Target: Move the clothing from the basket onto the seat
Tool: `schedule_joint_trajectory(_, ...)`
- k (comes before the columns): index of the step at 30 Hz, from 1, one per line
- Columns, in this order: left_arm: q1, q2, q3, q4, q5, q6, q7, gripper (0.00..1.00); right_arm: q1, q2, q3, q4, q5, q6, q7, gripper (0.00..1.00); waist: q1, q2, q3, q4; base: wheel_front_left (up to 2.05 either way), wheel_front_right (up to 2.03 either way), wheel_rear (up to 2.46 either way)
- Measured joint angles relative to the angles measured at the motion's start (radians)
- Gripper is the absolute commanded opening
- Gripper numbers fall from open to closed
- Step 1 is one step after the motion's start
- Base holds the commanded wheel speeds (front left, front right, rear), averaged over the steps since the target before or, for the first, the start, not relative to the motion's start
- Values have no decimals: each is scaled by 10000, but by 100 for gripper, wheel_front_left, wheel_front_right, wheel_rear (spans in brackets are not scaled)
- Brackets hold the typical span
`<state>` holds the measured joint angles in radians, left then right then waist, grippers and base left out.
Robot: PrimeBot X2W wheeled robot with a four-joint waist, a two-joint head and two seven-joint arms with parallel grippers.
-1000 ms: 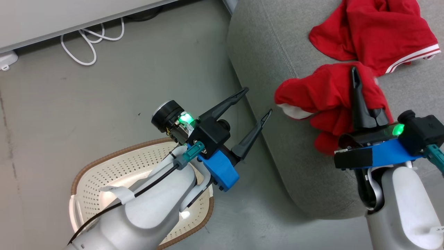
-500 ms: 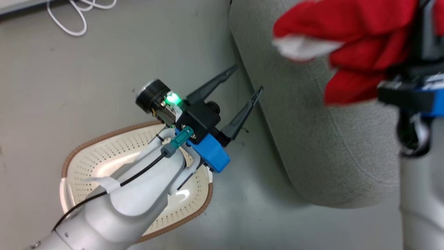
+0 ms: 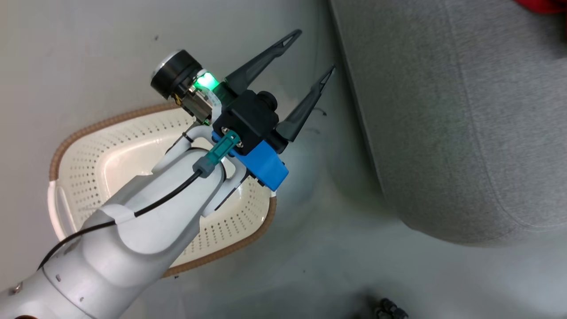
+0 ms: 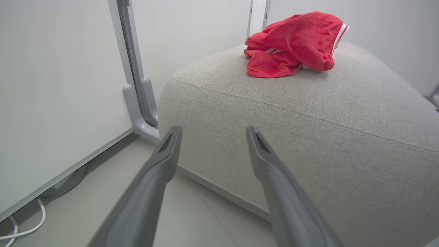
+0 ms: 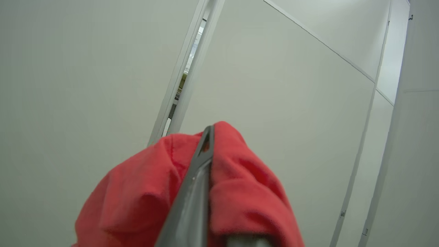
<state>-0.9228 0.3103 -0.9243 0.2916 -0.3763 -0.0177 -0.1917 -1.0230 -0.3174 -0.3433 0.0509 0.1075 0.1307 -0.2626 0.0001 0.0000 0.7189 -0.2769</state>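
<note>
The left tool (image 3: 312, 52) stands wide open with nothing between its two long dark fingers. It hangs in the air over the grey floor (image 3: 66, 53), just off the side edge of the sofa cushion (image 3: 443, 110), with its fingertips pointing toward that side. Its pale forearm crosses above the laundry basket (image 3: 110, 122), which sits on the floor near the cushion's rounded corner but apart from it. The basket's brown woven-look rim and perforated cream walls show around the arm. The right tool (image 5: 206, 137) is clamped shut on a red garment (image 5: 137, 192), the fabric bunching up on both sides of the pressed-together fingers. It is lifted in front of pale wall panels (image 5: 291, 103), and that view does not tell where it hangs relative to the cushion. In the left wrist view a second red garment (image 4: 291, 44), white stripes along its hem, lies crumpled on top of the cushion toward its far edge. A grey frame post (image 4: 137, 103) rises just beside the cushion's far corner, and a white cable (image 4: 20, 233) loops on the floor by the wall.
</note>
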Motion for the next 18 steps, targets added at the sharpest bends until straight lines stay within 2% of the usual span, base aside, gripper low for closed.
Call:
schedule_joint_trajectory(4,-169,65,-8,-127,84,10,50,100,-330,-959,-314,1093,46,0,0,0,0,0,500,73,0,0,0)
schedule_joint_trajectory(9,-343,-4,-88,-196,165,38,52,100,-391,-1597,-464,2917,-130,0,2,0,0,0,955,211,0,0,0)
schedule_joint_trajectory(12,-450,-84,-173,-247,182,36,52,100,-384,-1812,-476,3958,-196,0,2,0,0,0,1150,342,0,0,0)
schedule_joint_trajectory(18,-595,-136,-222,-221,213,12,44,100,-392,-1781,-328,5507,-209,0,0,0,0,0,1391,554,0,0,0)
